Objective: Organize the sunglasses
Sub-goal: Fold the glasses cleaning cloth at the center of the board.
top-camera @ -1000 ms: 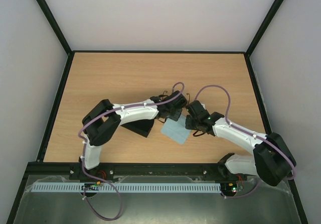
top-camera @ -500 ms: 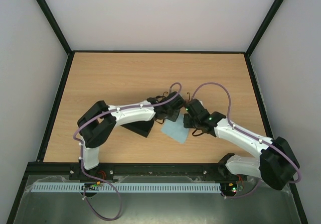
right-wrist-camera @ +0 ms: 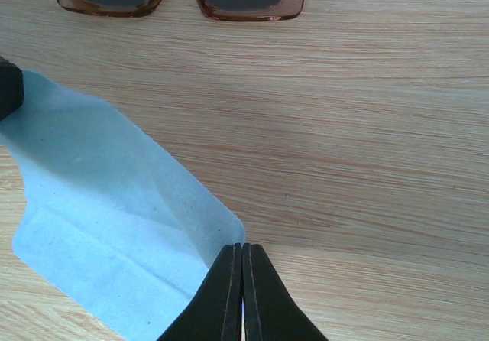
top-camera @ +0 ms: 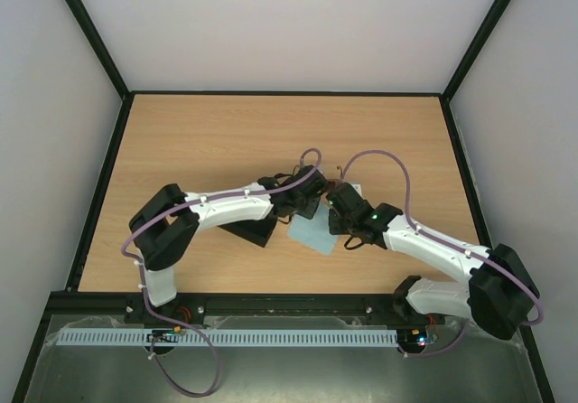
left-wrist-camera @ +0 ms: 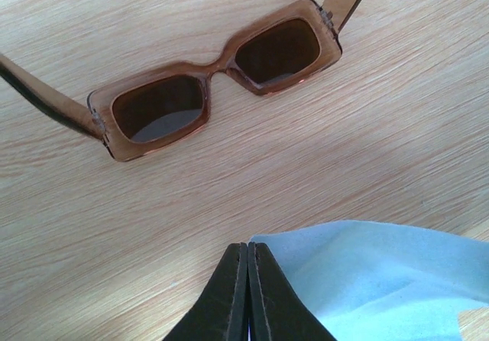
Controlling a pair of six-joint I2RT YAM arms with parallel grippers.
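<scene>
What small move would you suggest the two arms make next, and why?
Probably raise both grippers together a little, lifting the pale blue cloth clear of the table. The left gripper and right gripper each look shut on a corner of it, while the sunglasses lie just beyond, temples unfolded, untouched.

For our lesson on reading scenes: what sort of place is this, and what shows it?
Probably a robot test cell, not a home: a light wooden table boxed in by plain white panels, two white-and-black arms bolted at its near edge, and few props, amber-framed sunglasses and a pale blue cloth.
</scene>
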